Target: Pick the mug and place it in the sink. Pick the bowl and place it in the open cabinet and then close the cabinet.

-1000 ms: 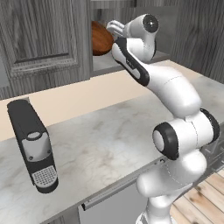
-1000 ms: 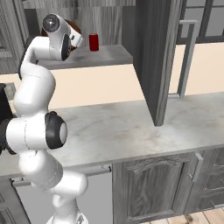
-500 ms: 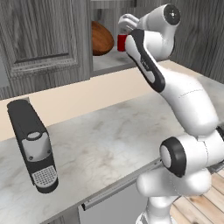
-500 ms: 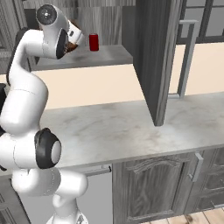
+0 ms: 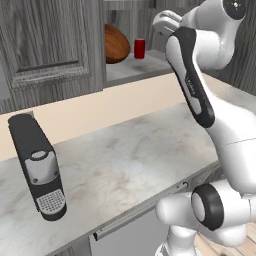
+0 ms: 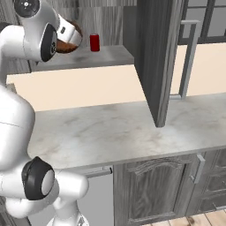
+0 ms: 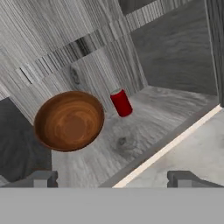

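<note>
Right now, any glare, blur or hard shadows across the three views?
Hand view: sharp, with a soft sheen inside the bowl and a faint shadow under the red can. Left base view: slightly soft, arm evenly lit. Right base view: cabinet door dark, counter evenly lit without glare.

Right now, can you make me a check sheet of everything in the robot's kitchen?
Surface: grey marble counter, bare in the middle.
Job's things: brown bowl tipped on its side on the shelf of the open cabinet; cabinet door open, edge-on.
Clutter: red can beside the bowl; black coffee machine on the counter.
Grippers: gripper jaws apart, holding nothing, outside the shelf edge.
Cables: nothing seen.
Surroundings: lower cabinets, beige wall.
</note>
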### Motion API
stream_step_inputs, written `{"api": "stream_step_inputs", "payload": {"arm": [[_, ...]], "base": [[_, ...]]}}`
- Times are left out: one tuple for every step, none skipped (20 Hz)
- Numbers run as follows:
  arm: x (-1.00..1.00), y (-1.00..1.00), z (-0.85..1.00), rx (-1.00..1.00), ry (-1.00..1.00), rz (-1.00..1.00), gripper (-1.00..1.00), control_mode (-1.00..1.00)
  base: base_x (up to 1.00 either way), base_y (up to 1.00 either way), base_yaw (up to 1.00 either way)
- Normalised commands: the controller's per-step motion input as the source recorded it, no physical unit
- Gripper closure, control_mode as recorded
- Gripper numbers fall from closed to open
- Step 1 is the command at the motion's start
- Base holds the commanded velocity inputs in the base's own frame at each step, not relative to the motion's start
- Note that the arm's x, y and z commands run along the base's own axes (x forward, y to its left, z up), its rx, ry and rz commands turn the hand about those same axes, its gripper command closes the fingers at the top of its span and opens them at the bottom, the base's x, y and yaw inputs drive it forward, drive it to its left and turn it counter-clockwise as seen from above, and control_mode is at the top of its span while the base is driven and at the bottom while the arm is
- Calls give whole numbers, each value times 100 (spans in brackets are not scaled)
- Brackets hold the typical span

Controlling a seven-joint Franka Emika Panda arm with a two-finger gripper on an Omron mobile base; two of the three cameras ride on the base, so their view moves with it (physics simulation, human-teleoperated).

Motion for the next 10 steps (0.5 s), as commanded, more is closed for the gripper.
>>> {"api": "stream_step_inputs", "payload": {"arm": [[-100,-19,-19,-2,-9,0,-100,-100],[-100,-18,-29,-1,-7,0,-100,-100],[-100,-16,-37,-1,-7,0,-100,-100],[-100,-18,-41,0,-9,0,-100,-100],[-100,-19,-39,0,-8,0,-100,-100],[-100,-23,-36,0,-5,0,-100,-100],[-100,-29,-26,0,-2,0,-100,-100],[-100,-26,0,0,-5,0,-100,-100],[-90,-22,0,0,0,0,-100,-100],[-91,-21,0,0,0,0,-100,-100]], "base": [[0,0,0],[0,0,0],[0,0,0],[0,0,0],[0,0,0],[0,0,0],[0,0,0],[0,0,0],[0,0,0],[0,0,0]]}}
